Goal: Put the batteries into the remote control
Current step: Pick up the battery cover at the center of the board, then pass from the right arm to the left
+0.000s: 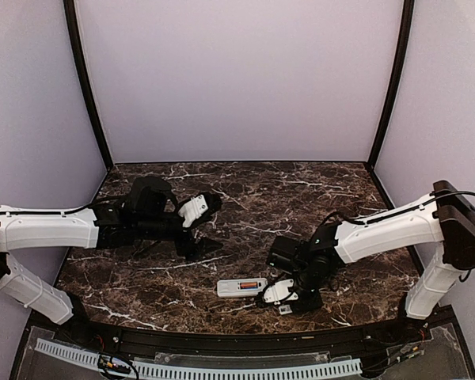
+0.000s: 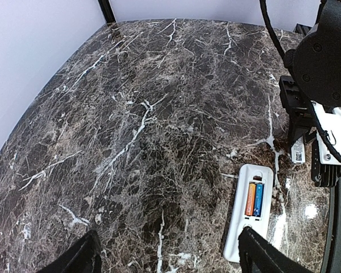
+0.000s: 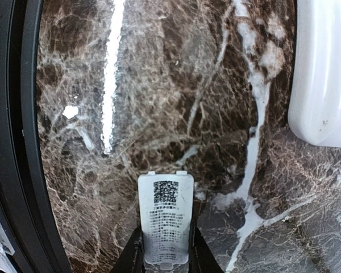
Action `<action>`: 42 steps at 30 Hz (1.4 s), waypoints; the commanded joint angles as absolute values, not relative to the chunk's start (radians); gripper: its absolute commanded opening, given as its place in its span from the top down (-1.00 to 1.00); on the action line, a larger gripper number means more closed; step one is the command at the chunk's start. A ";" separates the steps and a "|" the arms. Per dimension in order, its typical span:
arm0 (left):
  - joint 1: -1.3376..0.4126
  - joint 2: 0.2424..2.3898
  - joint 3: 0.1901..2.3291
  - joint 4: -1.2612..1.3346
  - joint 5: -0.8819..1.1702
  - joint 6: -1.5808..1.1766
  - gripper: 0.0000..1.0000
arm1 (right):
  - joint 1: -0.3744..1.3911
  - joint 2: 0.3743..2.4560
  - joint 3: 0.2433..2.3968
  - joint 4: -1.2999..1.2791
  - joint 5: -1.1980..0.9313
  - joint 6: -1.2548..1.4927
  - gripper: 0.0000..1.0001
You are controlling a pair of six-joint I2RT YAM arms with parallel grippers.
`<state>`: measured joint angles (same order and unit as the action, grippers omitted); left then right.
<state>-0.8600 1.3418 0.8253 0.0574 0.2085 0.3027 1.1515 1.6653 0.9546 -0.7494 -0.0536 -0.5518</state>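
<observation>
The white remote control (image 1: 241, 286) lies face down near the front edge, its battery bay uncovered. The batteries, one orange (image 2: 250, 199) and one blue (image 2: 258, 199), sit side by side in that bay. My right gripper (image 3: 166, 259) is low over the table just right of the remote, shut on a small white cover piece (image 3: 165, 219) printed with a QR code, one finger on each long side. The remote's end (image 3: 321, 74) shows at the upper right of the right wrist view. My left gripper (image 2: 167, 261) hovers open and empty over the left middle of the table.
The dark marble table (image 1: 245, 190) is bounded by a black front rail (image 3: 14, 136) close to the right gripper. The right arm (image 2: 324, 85) stands just beyond the remote in the left wrist view. Purple walls close in the back and sides.
</observation>
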 commanded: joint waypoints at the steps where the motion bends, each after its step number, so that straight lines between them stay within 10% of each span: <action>1: -0.854 1.342 0.825 0.045 0.210 0.314 -0.65 | 1.163 1.615 0.959 -0.765 -0.081 -0.528 0.69; 19: -0.854 1.230 0.719 0.205 0.358 0.336 -0.45 | 1.060 1.512 1.120 -0.614 -0.190 -0.354 0.73; 30: -1.016 1.088 0.558 0.299 0.257 1.188 -0.27 | 1.047 1.538 1.237 -0.689 -0.259 -0.325 0.73; 42: -1.080 1.232 0.631 0.292 0.235 1.430 -0.27 | 1.068 1.599 1.326 -0.730 -0.323 -0.336 0.73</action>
<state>-1.0695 1.2125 0.5980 0.2962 0.2497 1.3434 1.0538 1.5700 1.2842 -0.6971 -0.2951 -0.3275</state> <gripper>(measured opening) 0.633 0.199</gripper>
